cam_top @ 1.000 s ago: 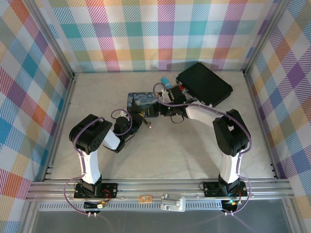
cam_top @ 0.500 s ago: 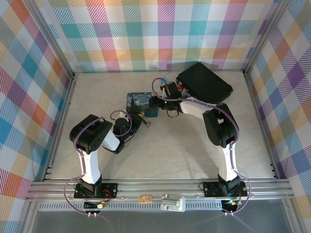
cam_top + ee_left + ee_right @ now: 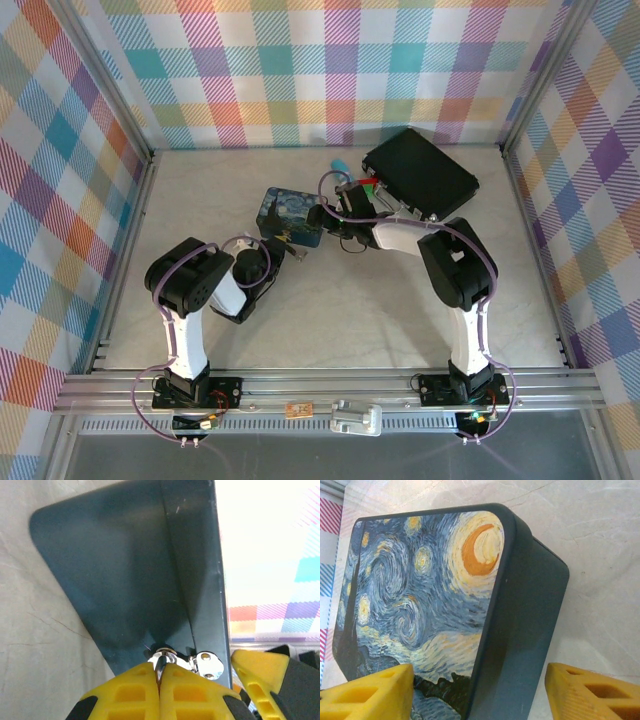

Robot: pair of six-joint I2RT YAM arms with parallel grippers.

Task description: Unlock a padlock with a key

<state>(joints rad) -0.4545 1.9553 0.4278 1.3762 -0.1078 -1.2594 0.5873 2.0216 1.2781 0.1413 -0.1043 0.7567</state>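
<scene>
Starry tin (image 3: 285, 212) centre; black case (image 3: 425, 172) far right

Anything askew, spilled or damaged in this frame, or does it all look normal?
The Starry Night tin sits skewed to the table edges, inside the open right hand. The left hand is shut on the key at the tin's dark edge. Nothing looks spilled or broken.

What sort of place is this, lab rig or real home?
Most likely a lab robot cell: plaid-printed walls on an aluminium frame, left arm and right arm bolted along its near edge, and a pale tabletop with props like the painted tin.
</scene>
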